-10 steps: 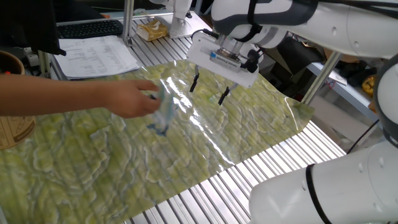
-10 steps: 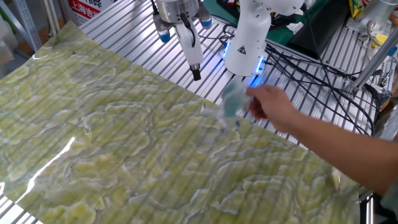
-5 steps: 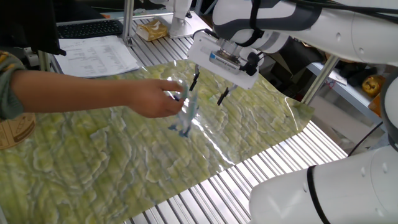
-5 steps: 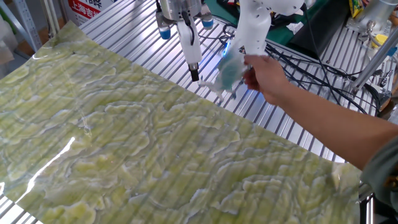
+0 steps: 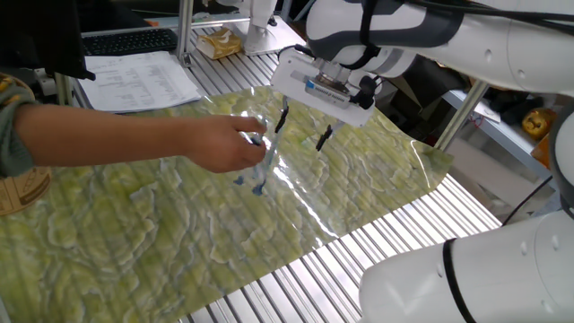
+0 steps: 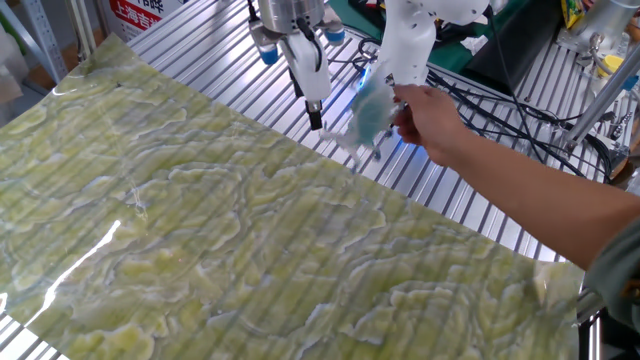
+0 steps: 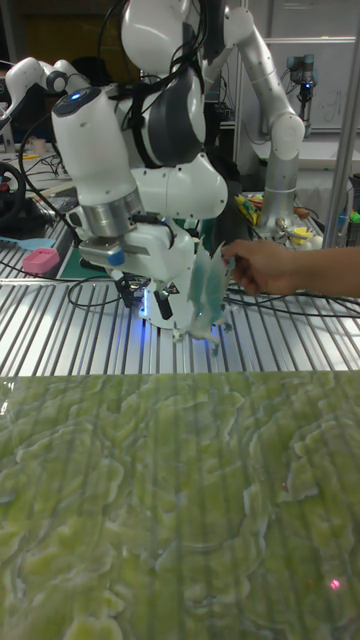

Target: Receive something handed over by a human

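The table (image 5: 466,215) of metal slats runs off every frame, and a glossy green-yellow sheet (image 6: 200,240) covers most of it. The white arm (image 5: 421,36) reaches down over the sheet's far edge, its upper links cut off; its gripper (image 5: 302,128) hangs fingers-down just beside the hand (image 5: 224,144), jaws apart with nothing between them (in the other fixed view only one dark finger (image 6: 313,105) shows clearly). The forearm (image 6: 530,200) stretches across the sheet from a greenish sleeve (image 5: 11,126) at the frame edge. The hand pinches a winged toy figure, which dangles below its fingertips, teal and white, and its outline is hard to trace against the sheet. Behind the forearm lie papers (image 5: 143,79) and a keyboard (image 5: 130,40).
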You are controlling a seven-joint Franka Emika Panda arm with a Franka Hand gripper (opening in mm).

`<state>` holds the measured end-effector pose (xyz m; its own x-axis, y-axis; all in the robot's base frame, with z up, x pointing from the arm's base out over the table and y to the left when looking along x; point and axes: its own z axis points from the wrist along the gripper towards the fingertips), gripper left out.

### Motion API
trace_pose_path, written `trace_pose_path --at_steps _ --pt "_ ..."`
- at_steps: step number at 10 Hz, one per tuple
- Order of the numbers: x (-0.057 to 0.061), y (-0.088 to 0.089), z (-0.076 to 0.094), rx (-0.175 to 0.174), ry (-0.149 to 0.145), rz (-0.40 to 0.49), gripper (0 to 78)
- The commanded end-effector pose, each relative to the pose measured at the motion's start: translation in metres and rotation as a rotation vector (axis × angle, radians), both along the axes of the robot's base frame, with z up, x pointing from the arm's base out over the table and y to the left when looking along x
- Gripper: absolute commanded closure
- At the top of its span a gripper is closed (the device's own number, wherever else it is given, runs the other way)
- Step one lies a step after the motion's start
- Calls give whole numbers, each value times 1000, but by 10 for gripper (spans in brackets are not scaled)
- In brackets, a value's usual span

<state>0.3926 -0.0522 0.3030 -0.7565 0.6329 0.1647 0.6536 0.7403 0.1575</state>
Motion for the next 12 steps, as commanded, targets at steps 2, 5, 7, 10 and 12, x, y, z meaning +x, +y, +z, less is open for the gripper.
trace_pose_path --at_steps 2,5,7,10,12 --pt "28 32 -18 -28 -18 -70 2" --pt "57 83 -24 -7 -14 -106 2" --pt "73 114 -34 -4 -15 -111 2" --pt "75 129 -34 42 -20 -91 2" --pt "74 135 -27 20 0 -115 2"
